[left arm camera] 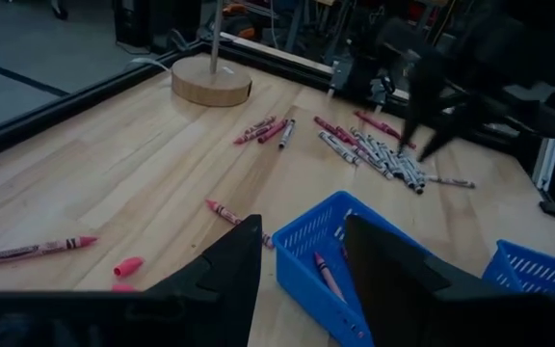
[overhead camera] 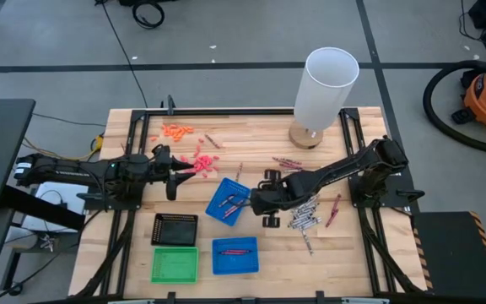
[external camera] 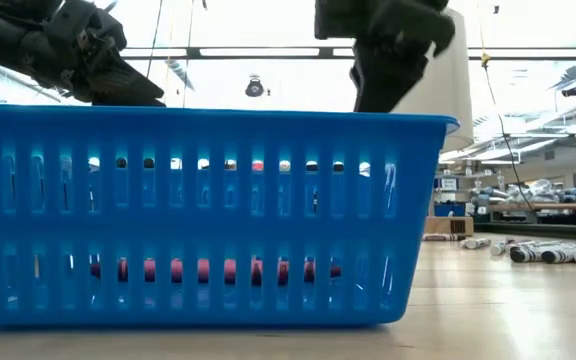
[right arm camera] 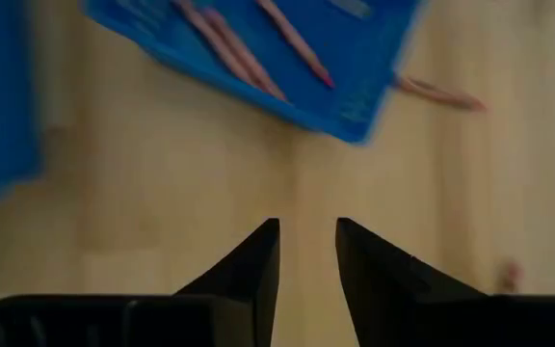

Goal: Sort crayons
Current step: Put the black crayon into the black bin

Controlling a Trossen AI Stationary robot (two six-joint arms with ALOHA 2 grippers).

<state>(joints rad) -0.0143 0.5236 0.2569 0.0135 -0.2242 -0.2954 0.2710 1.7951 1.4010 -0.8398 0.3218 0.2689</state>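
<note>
Right end effector (overhead camera: 258, 203): released, empty | grey crayons (overhead camera: 304, 217) lay just right of it, long axes diagonal | left end effector (overhead camera: 178, 173): released, farther.

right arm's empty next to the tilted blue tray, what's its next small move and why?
Probably swing back toward the grey crayon pile and drop onto one. The right gripper hangs open and empty over bare wood beside the tilted blue tray, which already holds crayons, while that pile is still unsorted.
</note>
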